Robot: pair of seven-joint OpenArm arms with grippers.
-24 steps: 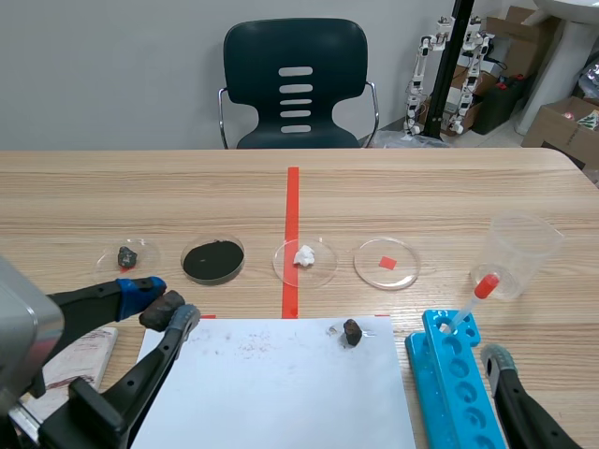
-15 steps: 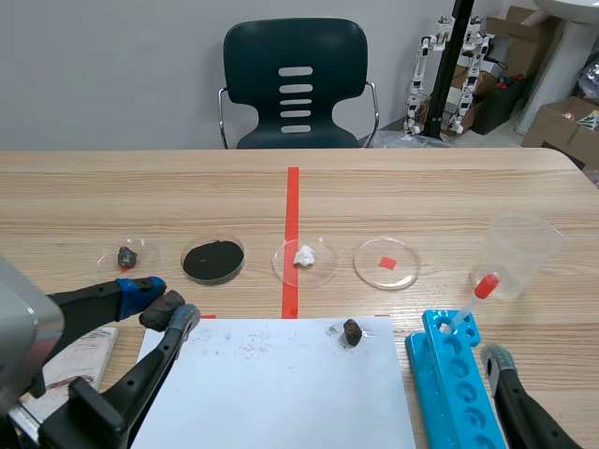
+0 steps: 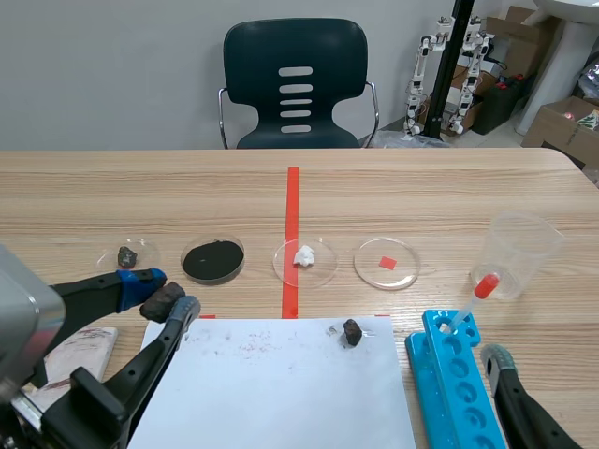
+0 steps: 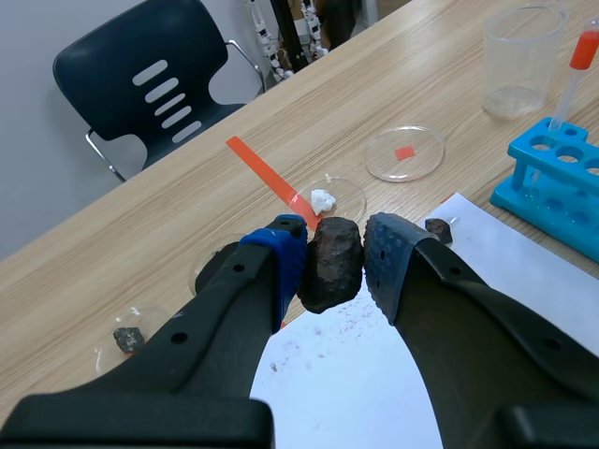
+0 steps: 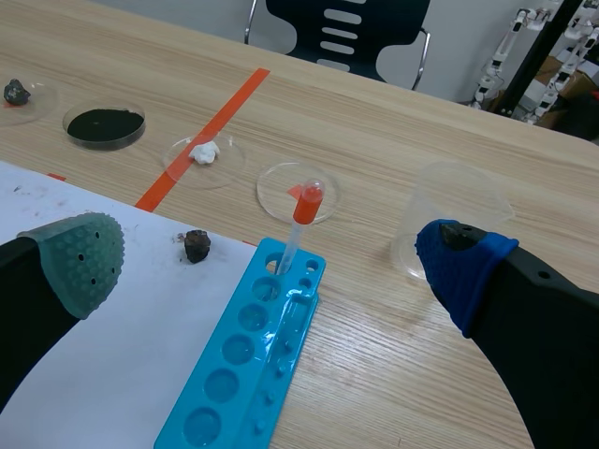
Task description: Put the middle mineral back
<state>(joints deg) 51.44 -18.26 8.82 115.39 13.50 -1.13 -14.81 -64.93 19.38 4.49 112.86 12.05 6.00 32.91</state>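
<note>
My left gripper [image 3: 161, 299] is shut on a dark brown mineral [image 3: 163, 298], held above the left edge of the white paper [image 3: 281, 393]. In the left wrist view the mineral [image 4: 329, 265] sits pressed between the blue and grey pads. Beyond it stand four petri dishes in a row: a grey stone [image 3: 126, 255], black powder [image 3: 213, 259], a white lump [image 3: 304, 254] and a red square [image 3: 387, 262]. A smaller dark rock [image 3: 352, 331] lies on the paper. My right gripper [image 5: 271, 262] is open low at the near right, beside the blue rack [image 5: 253, 374].
A blue tube rack [image 3: 454, 374] holds a pipette with a red bulb [image 3: 485, 285]. Behind it stands a clear plastic cup [image 3: 519, 254]. A reddish-stained cloth [image 3: 80, 360] lies at the near left. A dark chair [image 3: 296, 84] is behind the table's far edge.
My left gripper has shifted slightly away from me toward the dishes, with the mineral still in it. The right arm has not moved.
</note>
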